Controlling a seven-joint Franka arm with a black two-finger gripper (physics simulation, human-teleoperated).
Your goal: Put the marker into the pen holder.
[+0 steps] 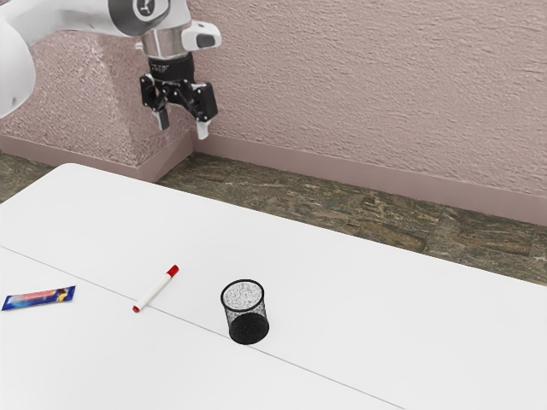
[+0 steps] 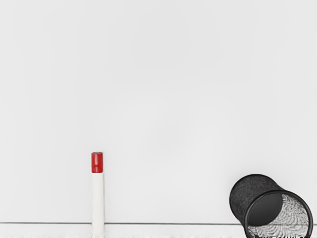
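nothing is being held by the wide-open gripper (image 1: 183, 124); beside the pen holder (image 1: 248, 324), the marker (image 1: 155, 289) is being supported flat, its likely light, stiff, slick barrel (image 2: 98, 203) being judged best pinched midway.

Black metal mesh holder (image 1: 245, 311); smooth matt tabletop (image 1: 342, 295).

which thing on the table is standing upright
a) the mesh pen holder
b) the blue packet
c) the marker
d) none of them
a, the mesh pen holder stands on its base with its round rim facing up, while the marker and the blue packet lie flat.
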